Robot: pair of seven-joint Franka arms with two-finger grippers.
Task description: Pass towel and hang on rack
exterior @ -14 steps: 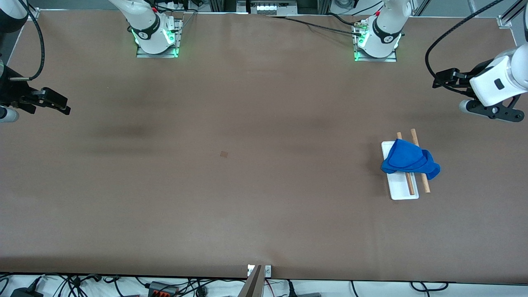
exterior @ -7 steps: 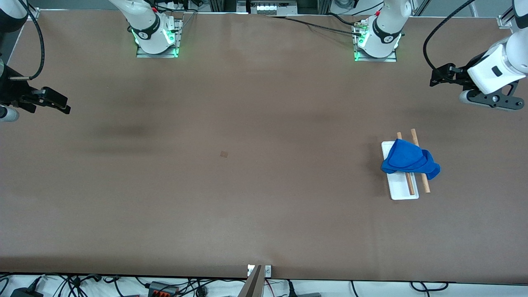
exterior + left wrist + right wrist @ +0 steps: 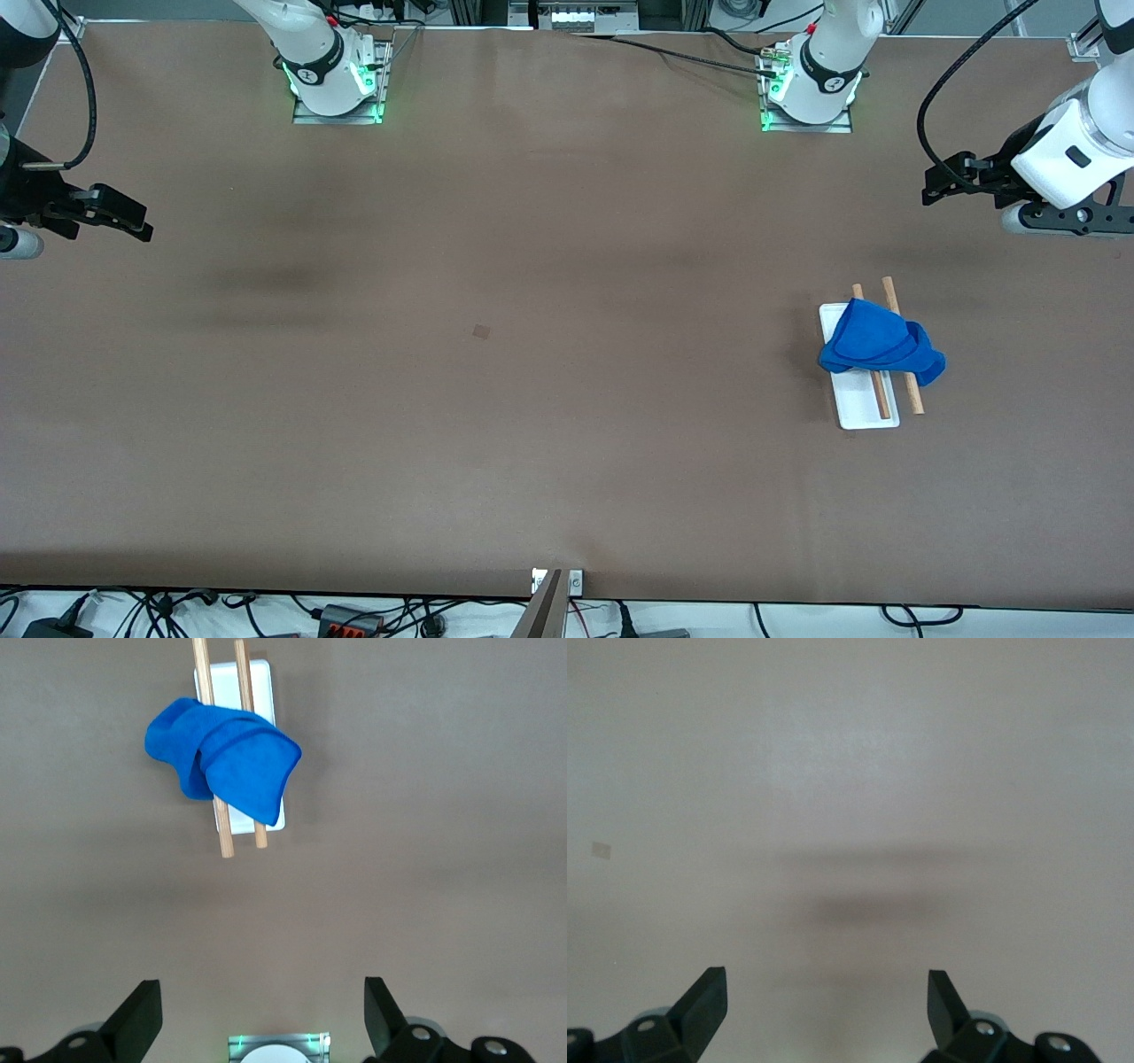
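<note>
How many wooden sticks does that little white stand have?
2. Both wooden rods run side by side along the rack: one rod over its white base, the other rod beside it, toward the left arm's end. The towel drapes over both middles.

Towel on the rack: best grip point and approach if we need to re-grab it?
Likely the towel's bunched fold hanging past the outer rod of the rack, toward the left arm's end. Come from above: the cloth is thick there and nothing stands beside it. Both grippers are open and well away.

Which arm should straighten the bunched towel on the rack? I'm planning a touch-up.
Left, probably. The left claw hangs open at the towel's end of the table; the right claw waits open at the other end, away from the rack.
</note>
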